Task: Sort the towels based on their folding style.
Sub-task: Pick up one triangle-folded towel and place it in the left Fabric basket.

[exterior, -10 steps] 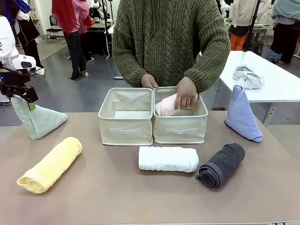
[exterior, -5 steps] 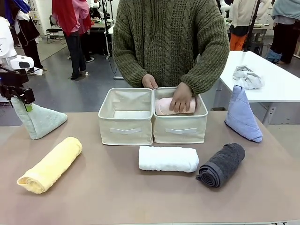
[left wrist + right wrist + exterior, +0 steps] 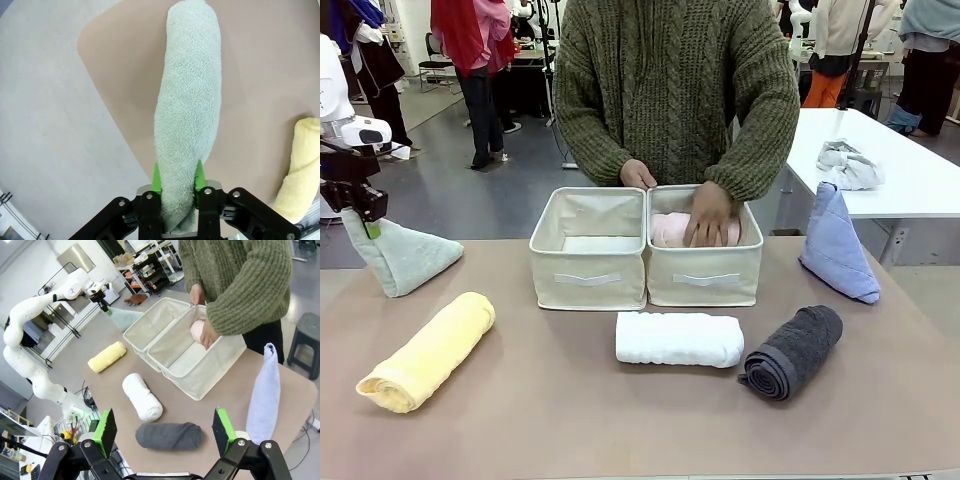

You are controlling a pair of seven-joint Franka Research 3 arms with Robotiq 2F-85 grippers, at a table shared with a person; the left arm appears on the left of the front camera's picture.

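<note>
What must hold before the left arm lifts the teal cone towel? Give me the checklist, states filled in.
1. Left gripper pinches the tip of the pale teal cone towel: ok.
2. Grip firm enough for lifting: cannot tell.
3. Yellow towel roll lies apart from the cone: ok.
4. Person's hands out of the bins: not ok. One hand presses the pink towel roll in the right bin; the other hand sits at the far rim of the left bin.
5. Right gripper open, away from the left side: ok.
</note>
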